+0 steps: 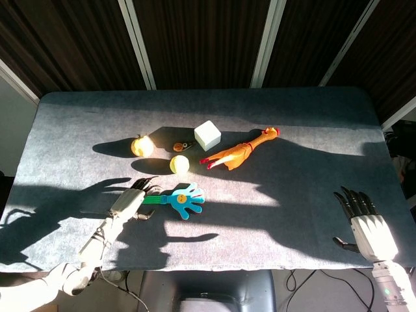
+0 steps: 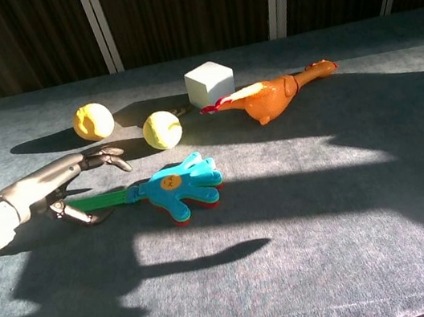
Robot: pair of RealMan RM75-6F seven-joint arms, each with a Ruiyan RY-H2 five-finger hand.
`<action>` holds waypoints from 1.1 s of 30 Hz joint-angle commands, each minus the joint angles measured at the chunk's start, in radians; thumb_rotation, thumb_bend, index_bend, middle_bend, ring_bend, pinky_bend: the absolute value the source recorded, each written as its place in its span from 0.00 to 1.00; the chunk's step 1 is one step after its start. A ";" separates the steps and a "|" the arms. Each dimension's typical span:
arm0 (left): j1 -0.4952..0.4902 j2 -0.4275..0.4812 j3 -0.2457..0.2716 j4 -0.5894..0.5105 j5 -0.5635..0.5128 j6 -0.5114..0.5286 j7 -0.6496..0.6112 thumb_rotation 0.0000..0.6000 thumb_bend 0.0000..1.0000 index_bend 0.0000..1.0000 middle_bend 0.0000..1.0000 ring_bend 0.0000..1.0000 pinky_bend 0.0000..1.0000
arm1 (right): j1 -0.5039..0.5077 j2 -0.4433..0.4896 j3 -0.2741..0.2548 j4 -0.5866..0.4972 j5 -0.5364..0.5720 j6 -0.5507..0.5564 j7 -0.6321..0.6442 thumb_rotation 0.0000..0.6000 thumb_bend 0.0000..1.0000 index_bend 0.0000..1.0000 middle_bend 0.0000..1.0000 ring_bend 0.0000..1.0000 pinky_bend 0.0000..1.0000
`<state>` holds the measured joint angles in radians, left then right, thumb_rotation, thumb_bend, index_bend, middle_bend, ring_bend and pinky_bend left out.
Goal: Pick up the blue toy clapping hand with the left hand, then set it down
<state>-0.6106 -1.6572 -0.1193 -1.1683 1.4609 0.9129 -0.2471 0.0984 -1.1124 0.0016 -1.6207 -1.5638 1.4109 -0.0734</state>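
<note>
The left hand (image 2: 54,187) reaches in from the table's (image 1: 312,117) front-left, fingers (image 2: 110,155) spread, grasping nothing, straddling the green handle's end. The blue toy clapping hand (image 2: 176,189) lies flat just beyond them, mid-table. By the front-right corner, the right hand (image 1: 365,221) hovers, fingers splayed, empty.
</note>
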 commanded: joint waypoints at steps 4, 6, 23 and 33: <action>-0.038 -0.063 -0.014 0.055 -0.031 -0.022 0.035 1.00 0.38 0.26 0.00 0.00 0.00 | -0.001 0.010 -0.002 -0.003 -0.005 0.004 0.018 1.00 0.19 0.00 0.00 0.00 0.00; -0.042 -0.070 -0.014 0.063 -0.034 -0.026 0.036 1.00 0.38 0.26 0.00 0.00 0.00 | -0.001 0.012 -0.002 -0.003 -0.005 0.005 0.021 1.00 0.19 0.00 0.00 0.00 0.00; -0.075 -0.157 -0.017 0.188 -0.051 -0.014 -0.015 1.00 0.37 0.51 0.02 0.00 0.00 | -0.007 0.033 -0.004 -0.009 -0.013 0.021 0.052 1.00 0.19 0.00 0.00 0.00 0.00; -0.059 -0.202 -0.016 0.260 -0.020 0.080 -0.166 1.00 0.40 0.76 0.21 0.00 0.00 | -0.009 0.038 -0.006 -0.011 -0.017 0.024 0.059 1.00 0.19 0.00 0.00 0.00 0.00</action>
<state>-0.6754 -1.8478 -0.1356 -0.9244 1.4326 0.9717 -0.3795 0.0898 -1.0742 -0.0044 -1.6318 -1.5804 1.4350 -0.0149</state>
